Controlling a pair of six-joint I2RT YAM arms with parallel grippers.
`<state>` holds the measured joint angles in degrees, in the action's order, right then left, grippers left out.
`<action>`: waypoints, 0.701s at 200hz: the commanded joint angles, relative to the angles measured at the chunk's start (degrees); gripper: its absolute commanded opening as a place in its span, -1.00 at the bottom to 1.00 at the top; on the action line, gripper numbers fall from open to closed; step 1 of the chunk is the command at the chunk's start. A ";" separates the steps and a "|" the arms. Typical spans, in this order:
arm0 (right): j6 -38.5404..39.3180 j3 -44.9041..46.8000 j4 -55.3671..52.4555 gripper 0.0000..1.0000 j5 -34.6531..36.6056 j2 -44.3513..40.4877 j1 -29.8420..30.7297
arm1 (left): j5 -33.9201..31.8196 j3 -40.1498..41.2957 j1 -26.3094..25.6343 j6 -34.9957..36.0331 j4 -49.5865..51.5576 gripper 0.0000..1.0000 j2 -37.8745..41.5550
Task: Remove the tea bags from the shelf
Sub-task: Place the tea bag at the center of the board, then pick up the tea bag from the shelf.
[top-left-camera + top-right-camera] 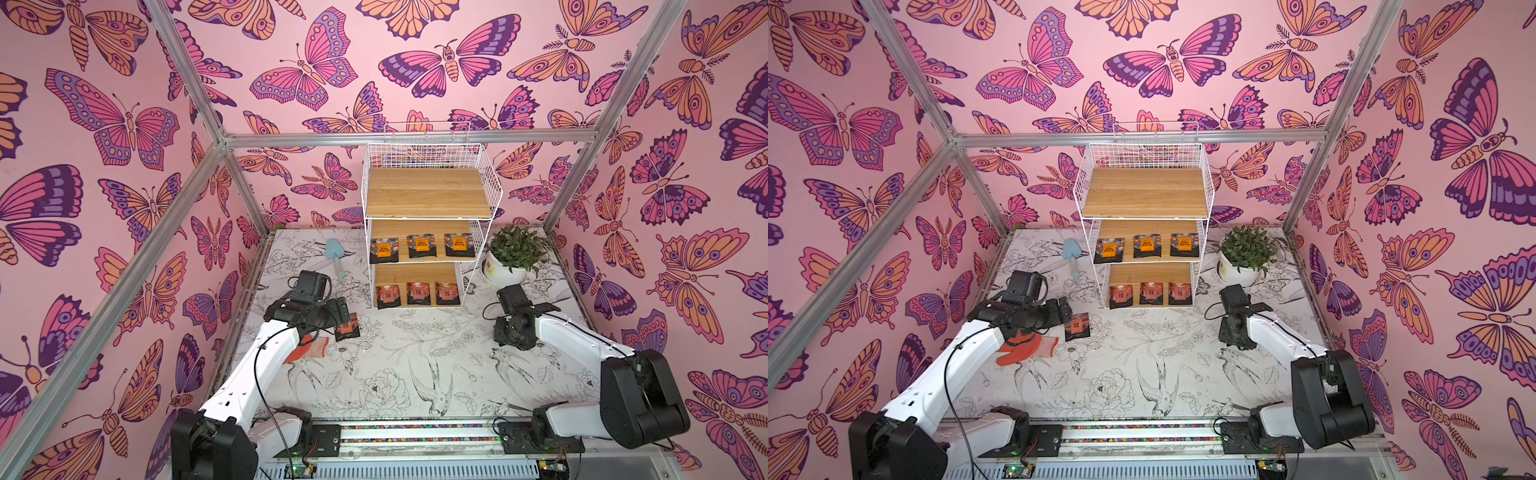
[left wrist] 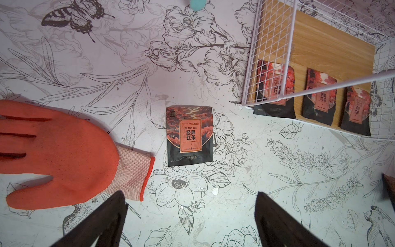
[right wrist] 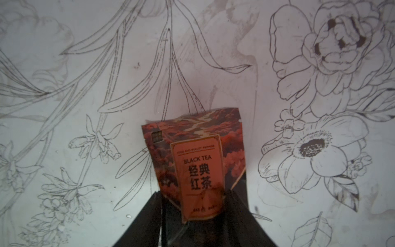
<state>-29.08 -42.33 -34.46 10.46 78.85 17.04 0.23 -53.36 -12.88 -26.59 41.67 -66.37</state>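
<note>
Left gripper hovering wide open, empty, near black tea sachet lying flat on table. Right gripper jaws sitting part-open, second sachet between them, grip unclear. Six tea bags sitting on shelf, two lower tiers.

In both top views we look from high at the front, down and inward, over the whole desk to the shelf at the back. From the left wrist we face straight down, fairly near, sharing with them the lying tea bag and the shelf's lowest board. From the right wrist we sit closer still, a second tea bag before us.
</note>
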 commanded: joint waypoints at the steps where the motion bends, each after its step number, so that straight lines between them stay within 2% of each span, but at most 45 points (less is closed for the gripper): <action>1: 0.73 -2.62 -2.28 0.35 0.72 0.39 -0.50 | -0.32 0.24 -0.42 -0.25 0.44 0.93 -0.52; 15: 0.88 -3.31 -2.75 0.53 0.78 0.21 -0.55 | -0.48 0.01 -0.49 -0.22 0.54 0.93 -0.60; 26: 1.08 -4.09 -3.37 0.59 0.42 -0.05 -0.69 | -0.58 -0.16 -0.75 -0.19 0.59 0.93 -0.60; 76: 1.10 -6.31 -4.80 0.65 -1.05 -5.34 -0.63 | -5.49 -2.36 -4.55 -0.04 2.92 0.90 0.27; 96: 1.03 -7.49 -5.30 0.65 -1.58 -6.76 -0.64 | -10.99 -3.84 -8.87 -1.32 6.33 0.88 1.00; 123: 1.03 -8.56 -4.73 0.66 -3.01 -6.74 -0.67 | -19.13 -4.32 -17.29 -5.27 10.02 0.87 4.12; 140: 0.80 -8.57 -3.57 0.67 -3.53 -6.43 -0.66 | -21.79 -5.19 -21.33 -8.23 12.21 0.87 5.82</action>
<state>-28.42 -49.89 -37.80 8.43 72.27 16.84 -13.41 -56.51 -30.06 -30.04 48.05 -63.44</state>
